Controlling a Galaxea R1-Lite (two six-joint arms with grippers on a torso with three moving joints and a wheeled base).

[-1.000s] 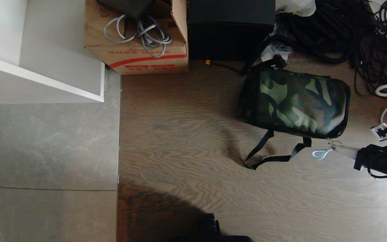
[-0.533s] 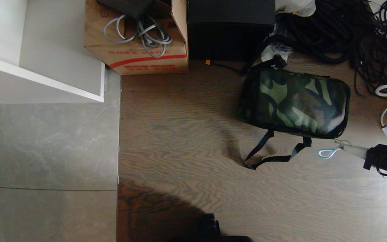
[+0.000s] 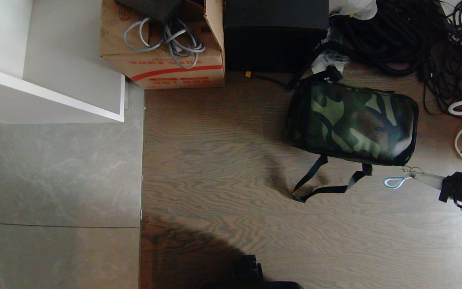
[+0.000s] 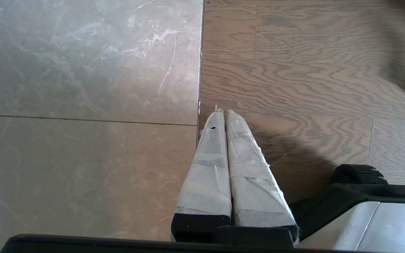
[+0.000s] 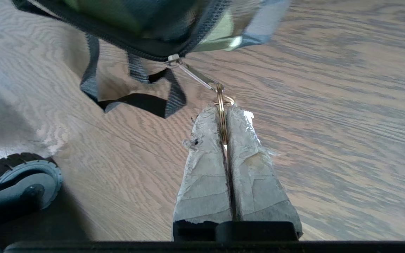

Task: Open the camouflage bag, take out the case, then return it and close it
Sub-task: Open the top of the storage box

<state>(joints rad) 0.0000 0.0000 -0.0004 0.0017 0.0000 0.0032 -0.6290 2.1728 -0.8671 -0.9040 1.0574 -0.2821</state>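
**Right pincer clamped on bag's zipper ring**

Right pincer (image 5: 223, 114) was pinched tight on the key ring (image 5: 221, 105) linked to the zipper pull (image 5: 192, 73) at the corner of the camouflage bag (image 3: 351, 120). Bag lay zipped on the wood floor (image 3: 215, 160) just ahead of the pincer, straps (image 3: 327, 180) trailing beside it. Left pincer (image 4: 223, 114) hung closed and empty over the floor seam.

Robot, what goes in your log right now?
right gripper: shut on brass zipper-pull ring | green-brown soft camouflage bag: zipped, on wood floor | left gripper: shut, idle
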